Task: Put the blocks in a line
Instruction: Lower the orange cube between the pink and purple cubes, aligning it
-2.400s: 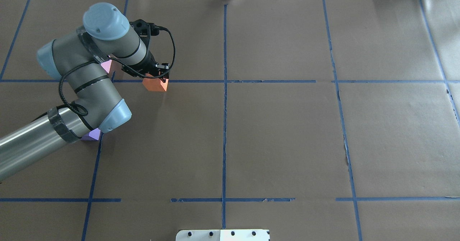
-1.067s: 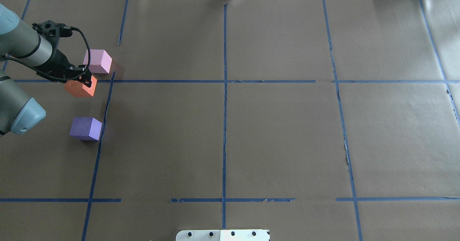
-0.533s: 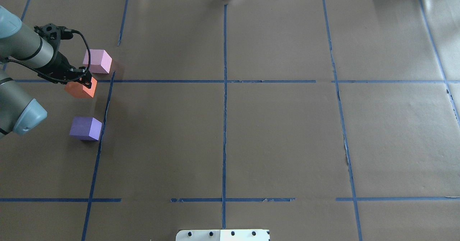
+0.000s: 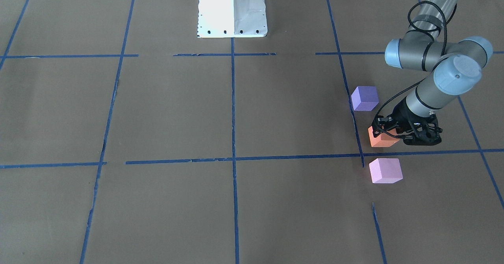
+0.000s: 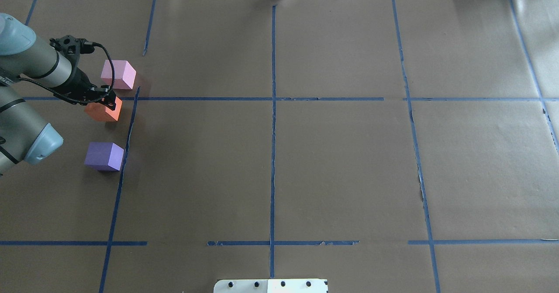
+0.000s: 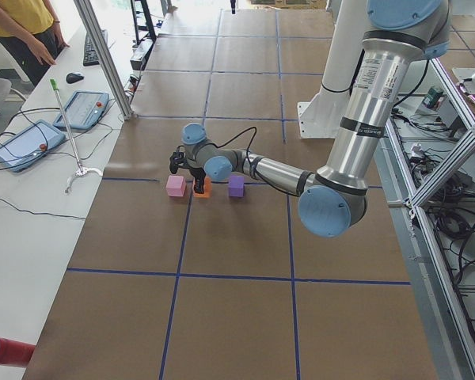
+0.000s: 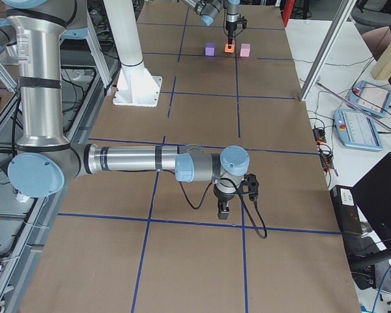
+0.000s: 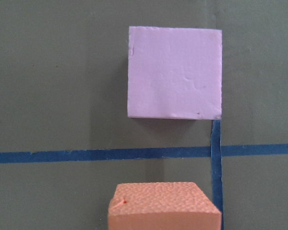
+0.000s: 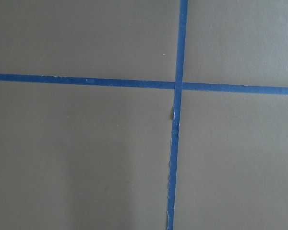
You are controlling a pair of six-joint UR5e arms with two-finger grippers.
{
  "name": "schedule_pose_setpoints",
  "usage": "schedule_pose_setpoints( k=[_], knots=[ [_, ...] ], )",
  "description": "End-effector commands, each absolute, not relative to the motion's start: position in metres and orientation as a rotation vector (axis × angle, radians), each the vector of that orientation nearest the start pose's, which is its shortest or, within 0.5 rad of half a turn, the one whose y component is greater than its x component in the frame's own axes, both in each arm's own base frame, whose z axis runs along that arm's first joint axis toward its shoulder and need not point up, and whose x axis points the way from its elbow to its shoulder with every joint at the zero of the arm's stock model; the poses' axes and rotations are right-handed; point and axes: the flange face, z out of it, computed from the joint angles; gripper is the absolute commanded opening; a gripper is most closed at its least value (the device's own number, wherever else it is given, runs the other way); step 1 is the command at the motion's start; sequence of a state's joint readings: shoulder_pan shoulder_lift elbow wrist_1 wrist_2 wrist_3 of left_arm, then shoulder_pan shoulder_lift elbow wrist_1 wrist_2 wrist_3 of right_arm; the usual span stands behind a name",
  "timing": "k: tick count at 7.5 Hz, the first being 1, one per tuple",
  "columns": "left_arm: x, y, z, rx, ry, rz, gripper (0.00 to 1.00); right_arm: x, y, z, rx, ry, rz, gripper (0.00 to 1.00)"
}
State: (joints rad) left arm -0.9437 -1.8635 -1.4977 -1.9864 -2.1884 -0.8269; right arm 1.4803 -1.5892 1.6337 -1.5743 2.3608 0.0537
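Left end effector (image 5: 106, 102) is gripping the orange block (image 5: 104, 112) just beside the pink block (image 5: 118, 74), apparently aligning it with the purple block (image 5: 104, 156).

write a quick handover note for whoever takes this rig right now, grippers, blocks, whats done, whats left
Left gripper: shut on the orange block, at or just above the table; can't tell which.
Right gripper: far from the blocks; open or shut can't be told.
Blocks: pink block farthest from the robot, purple block nearest, orange one between them, all apart, beside the blue tape line.
Done: the three form a rough row.
Left: release the orange block, pull the arm away, probably check the row is straight.
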Motion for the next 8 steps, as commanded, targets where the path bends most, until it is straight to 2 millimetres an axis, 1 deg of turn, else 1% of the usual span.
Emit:
schedule_pose_setpoints(
  k=[1,2,8],
  knots=[
    [0.3151,-0.5583,0.4930,0.062,0.867,-0.011,0.25,0.0183,-0.4902,0.6359,-0.018,-0.791,-0.051,1.00],
    [0.3171,-0.5578,0.4961,0.058,0.866,-0.012,0.25,0.0183,-0.4902,0.6359,-0.018,-0.791,-0.051,1.00],
    [0.3230,-0.5558,0.4969,0.060,0.876,-0.011,0.25,0.0183,-0.4902,0.6359,-0.018,-0.791,-0.051,1.00]
  ],
)
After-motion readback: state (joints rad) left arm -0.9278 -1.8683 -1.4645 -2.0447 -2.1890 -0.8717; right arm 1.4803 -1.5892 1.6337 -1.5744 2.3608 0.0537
